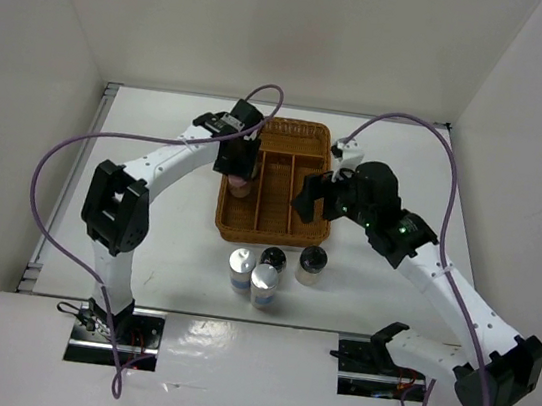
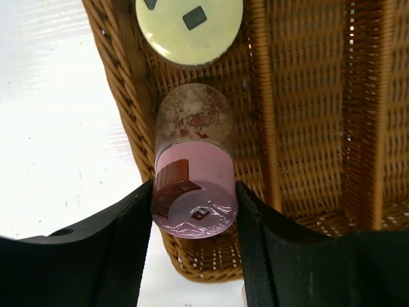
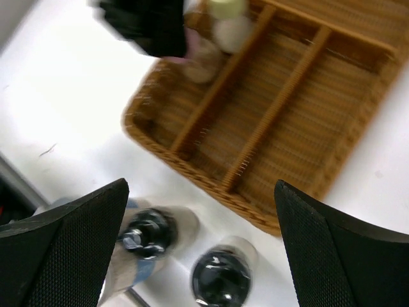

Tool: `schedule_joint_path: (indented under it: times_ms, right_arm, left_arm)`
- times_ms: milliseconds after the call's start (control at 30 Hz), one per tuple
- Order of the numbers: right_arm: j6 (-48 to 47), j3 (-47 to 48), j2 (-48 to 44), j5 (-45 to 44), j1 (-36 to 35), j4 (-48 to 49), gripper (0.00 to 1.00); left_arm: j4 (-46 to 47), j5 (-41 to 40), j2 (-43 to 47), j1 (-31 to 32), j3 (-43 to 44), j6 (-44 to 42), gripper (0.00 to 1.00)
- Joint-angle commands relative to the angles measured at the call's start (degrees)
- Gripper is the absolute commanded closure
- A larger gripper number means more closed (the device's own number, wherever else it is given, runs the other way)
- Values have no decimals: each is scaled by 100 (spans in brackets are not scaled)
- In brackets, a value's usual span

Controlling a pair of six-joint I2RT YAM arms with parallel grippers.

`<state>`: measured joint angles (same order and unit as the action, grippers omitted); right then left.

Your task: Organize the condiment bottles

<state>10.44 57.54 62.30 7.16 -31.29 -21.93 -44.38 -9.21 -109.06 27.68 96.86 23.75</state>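
Loose on the white table, low centre in the top view, stand a black-capped jar, a second black-capped jar and two light-capped jars. Just above them, the wicker tray holds two jars in its left compartment: a pink-capped jar, clamped between the fingers of the left gripper, and a yellow-capped jar just beyond it. The right gripper hangs over the tray's right side, spread wide and holding nothing.

Leftmost compartment of the wicker tray: near shaker jar between the fingers of the left gripper, far shaker jar just behind. On the table before the tray, cluster of three jars, lone jar to their right. Right gripper over the tray's right side.
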Motion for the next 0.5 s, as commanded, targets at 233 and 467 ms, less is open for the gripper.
schedule_joint_path:
  times_ms: [233,467]
  right_arm:
    - [-771,618,537,216,-1098,251,1]
    - [-771,618,766,-407,-2073,145,1]
  left_arm:
    - [351,16,-555,-88,307,-90,48]
    - [27,86,-214,-88,360,-37,0]
